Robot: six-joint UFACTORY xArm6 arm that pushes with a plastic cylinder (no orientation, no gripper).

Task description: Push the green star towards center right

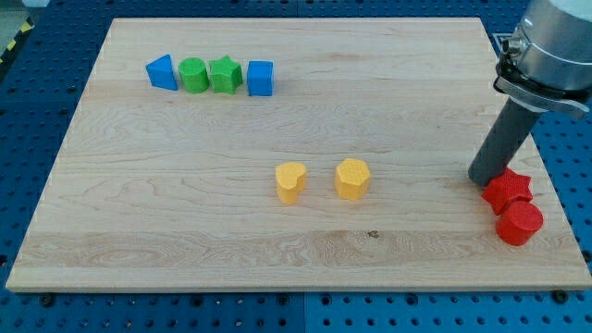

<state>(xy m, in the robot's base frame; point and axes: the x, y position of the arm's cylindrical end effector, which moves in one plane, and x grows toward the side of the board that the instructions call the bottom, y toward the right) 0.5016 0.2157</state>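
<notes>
The green star [225, 75] lies near the view's top left in a row of blocks: a blue triangle [162, 72], a green cylinder [193, 75], the star, then a blue cube [261, 78]. The star touches the cylinder on its left and sits close to the cube on its right. My tip [482, 178] is far off at the view's right, just left of and touching or nearly touching a red star [508, 191].
A red cylinder [519, 223] sits just below the red star near the board's right edge. A yellow heart [290, 181] and a yellow hexagon [352, 178] stand side by side in the middle of the wooden board [185, 222].
</notes>
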